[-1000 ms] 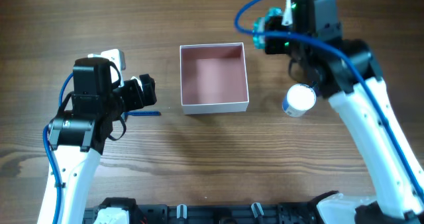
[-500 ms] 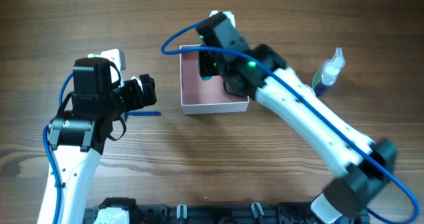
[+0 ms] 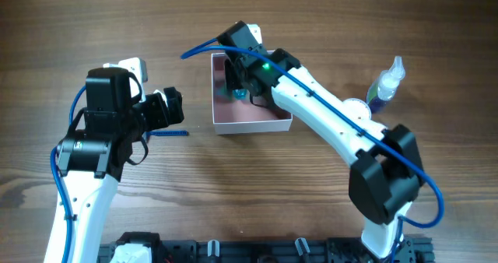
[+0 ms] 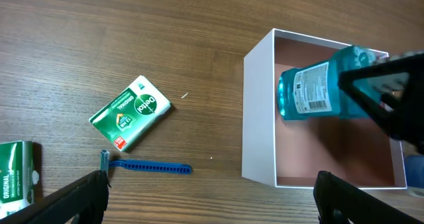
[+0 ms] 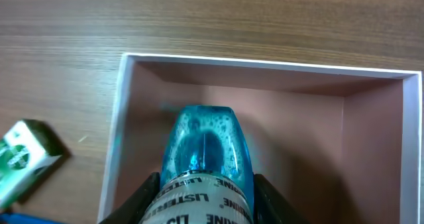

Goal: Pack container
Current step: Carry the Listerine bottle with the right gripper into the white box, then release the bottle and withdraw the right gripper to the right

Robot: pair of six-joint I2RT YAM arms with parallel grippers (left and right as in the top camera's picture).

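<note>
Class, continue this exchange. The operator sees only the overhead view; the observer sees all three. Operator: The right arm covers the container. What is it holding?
Observer: The right end effector grips a blue bottle on its side over the container's pink inside.
Operator: Anything else inside?
Observer: No other item shows inside it; the floor under the bottle is hidden.
Operator: What does the left arm hide?
Observer: A green box and a second green box lie on the table, apart from the container.
</note>
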